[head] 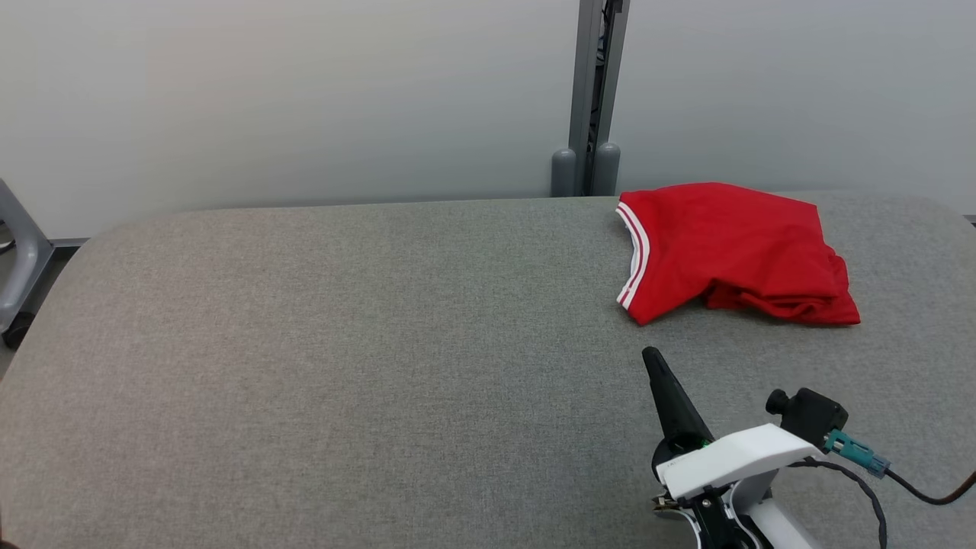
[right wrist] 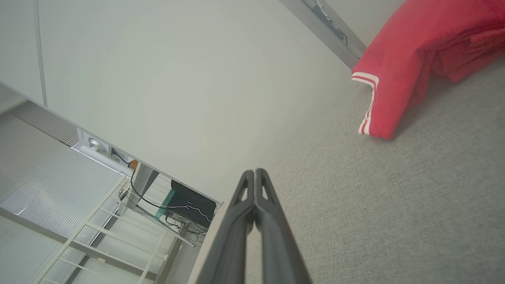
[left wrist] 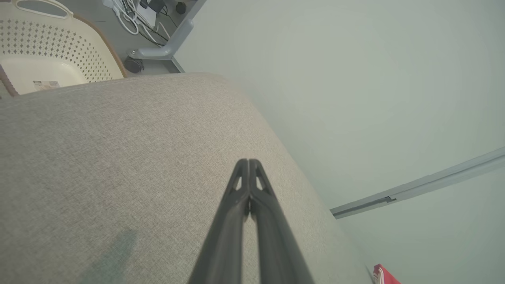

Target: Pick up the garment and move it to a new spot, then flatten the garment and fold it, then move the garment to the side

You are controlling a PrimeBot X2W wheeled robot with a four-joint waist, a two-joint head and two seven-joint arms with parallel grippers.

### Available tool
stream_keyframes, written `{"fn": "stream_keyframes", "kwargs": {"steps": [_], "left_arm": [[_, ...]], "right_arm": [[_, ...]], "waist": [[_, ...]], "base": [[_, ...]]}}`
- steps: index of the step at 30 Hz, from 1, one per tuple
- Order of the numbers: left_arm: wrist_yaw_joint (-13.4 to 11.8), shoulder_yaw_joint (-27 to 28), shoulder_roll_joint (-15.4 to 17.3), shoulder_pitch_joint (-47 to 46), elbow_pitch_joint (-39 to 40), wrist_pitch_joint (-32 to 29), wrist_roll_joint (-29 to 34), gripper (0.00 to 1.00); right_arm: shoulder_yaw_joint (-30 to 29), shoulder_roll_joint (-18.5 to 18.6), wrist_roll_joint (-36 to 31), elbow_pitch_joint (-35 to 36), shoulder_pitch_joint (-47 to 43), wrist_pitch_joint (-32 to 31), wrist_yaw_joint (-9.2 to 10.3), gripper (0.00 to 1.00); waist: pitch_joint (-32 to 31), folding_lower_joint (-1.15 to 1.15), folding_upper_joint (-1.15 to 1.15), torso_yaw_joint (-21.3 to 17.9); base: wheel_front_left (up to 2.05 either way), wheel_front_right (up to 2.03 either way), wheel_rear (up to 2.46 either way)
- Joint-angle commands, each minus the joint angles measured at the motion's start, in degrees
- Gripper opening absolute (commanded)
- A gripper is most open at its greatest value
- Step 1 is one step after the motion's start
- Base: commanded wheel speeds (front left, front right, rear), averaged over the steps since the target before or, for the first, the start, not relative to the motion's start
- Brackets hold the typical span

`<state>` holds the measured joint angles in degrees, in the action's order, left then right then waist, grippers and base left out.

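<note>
Right gripper near, closed on nothing, left gripper closed too, red T-shirt loosely folded far right on grey table, maybe waiting, maybe already put aside, so no poking.

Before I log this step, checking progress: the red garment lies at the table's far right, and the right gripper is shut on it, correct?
Not quite: the right gripper is shut but empty, short of the red garment, as the head view shows.

Grey table, cream basket, pale wall
</note>
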<state>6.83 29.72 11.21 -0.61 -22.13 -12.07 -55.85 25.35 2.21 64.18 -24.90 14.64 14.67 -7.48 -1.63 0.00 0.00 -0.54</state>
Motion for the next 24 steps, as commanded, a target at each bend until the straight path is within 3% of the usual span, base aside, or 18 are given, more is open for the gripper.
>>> {"fn": "stream_keyframes", "kwargs": {"steps": [1, 24], "left_arm": [[0.3, 1.7, 1.0, -2.1, 0.3, -1.0, -1.9, 0.0], [0.5, 11.0, 2.3, -5.8, -1.8, -9.5, -13.6, 0.0]], "right_arm": [[1.0, 0.3, 2.7, 0.3, 2.3, 0.2, -0.02, 0.0], [7.3, 0.5, 19.5, -1.8, 7.8, 0.3, -0.02, 0.0]], "waist": [[0.1, 0.0, 0.0, 0.0], [1.0, 0.0, 0.0, 0.4]], "base": [[0.0, 0.0, 0.0], [0.0, 0.0, 0.0]]}}
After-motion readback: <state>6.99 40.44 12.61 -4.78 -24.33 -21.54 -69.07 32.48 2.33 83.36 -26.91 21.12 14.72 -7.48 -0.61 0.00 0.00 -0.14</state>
